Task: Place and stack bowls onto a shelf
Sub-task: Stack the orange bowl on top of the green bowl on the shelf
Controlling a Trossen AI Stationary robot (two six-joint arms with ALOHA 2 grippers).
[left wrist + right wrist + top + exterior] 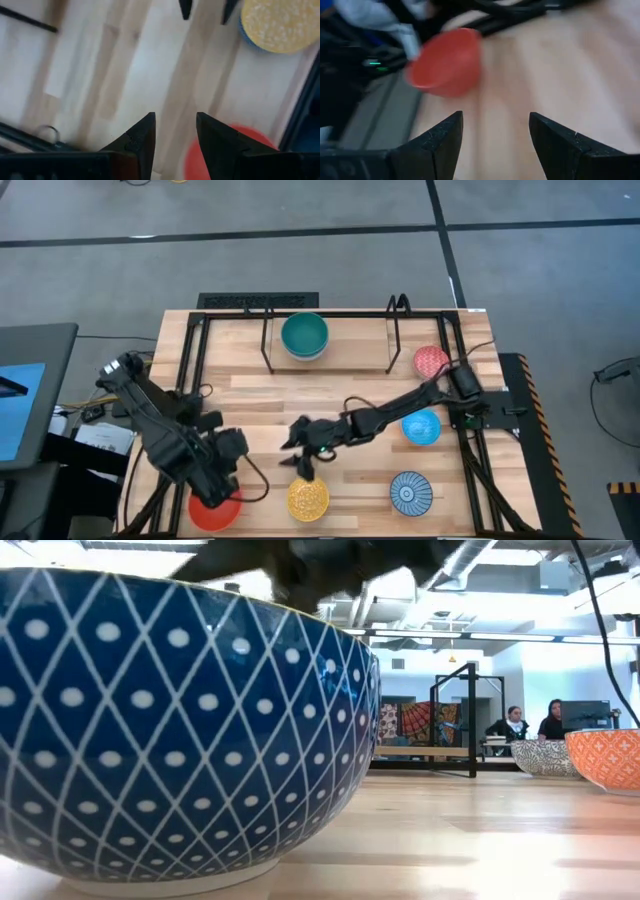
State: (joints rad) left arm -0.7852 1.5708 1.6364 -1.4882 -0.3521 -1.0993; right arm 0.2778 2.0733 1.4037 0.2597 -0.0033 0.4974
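so your right gripper (303,468) sits mid-table just above the yellow bowl (308,498), fingers (440,140) spread, nothing between them. your left gripper (226,480) hangs over the red bowl (214,509) at the front left corner, fingers (142,137) apart, empty. green bowl (304,336) sits on the shelf (350,352) atop another bowl. red-pink bowl (431,361), blue bowl (421,426) and blue-white bowl (411,492) stay on the table (250,395) at right.

Overhead looks straight down; both wrists share the red bowl (447,62).
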